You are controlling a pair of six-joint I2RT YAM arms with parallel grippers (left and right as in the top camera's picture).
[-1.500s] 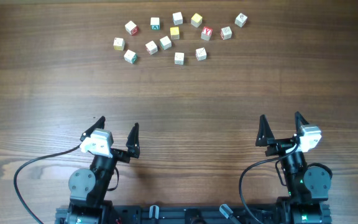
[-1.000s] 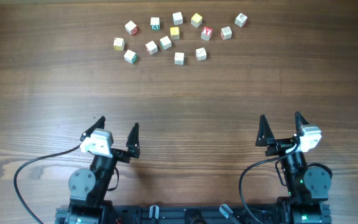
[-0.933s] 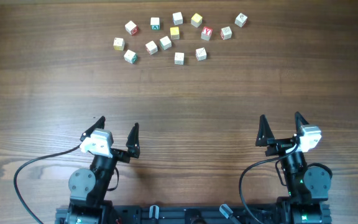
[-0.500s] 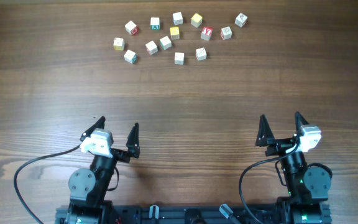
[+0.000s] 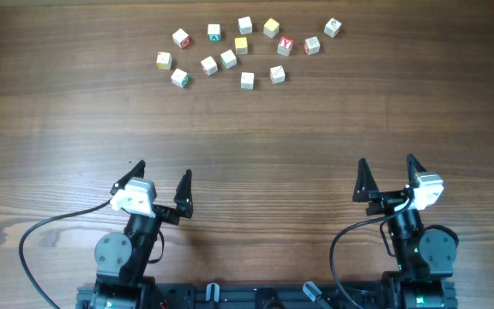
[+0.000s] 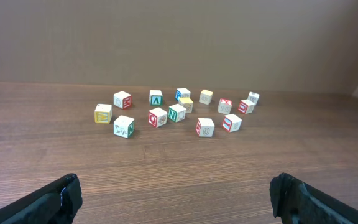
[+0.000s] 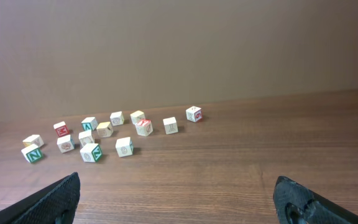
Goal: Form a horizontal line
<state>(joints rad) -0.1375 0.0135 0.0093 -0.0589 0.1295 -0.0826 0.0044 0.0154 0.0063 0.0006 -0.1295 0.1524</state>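
Note:
No straight row of touching cubes shows in any view. Several small pale wooden letter cubes point(image 5: 229, 58) lie scattered and apart at the far side of the wooden table, with red, yellow or green faces. One has a green face with a white letter point(image 5: 214, 33). The same scatter shows in the left wrist view point(image 6: 176, 112) and the right wrist view point(image 7: 124, 147). My left gripper point(image 5: 162, 172) is open and empty near the front edge, far from the cubes. My right gripper point(image 5: 387, 163) is open and empty there too. Both sets of fingers frame bare wood point(image 6: 179, 193) point(image 7: 179, 193).
The wooden table point(image 5: 256, 137) stretches between the grippers and the cubes. A plain brown wall stands behind the cubes in both wrist views. Black cables loop beside each arm base at the front edge.

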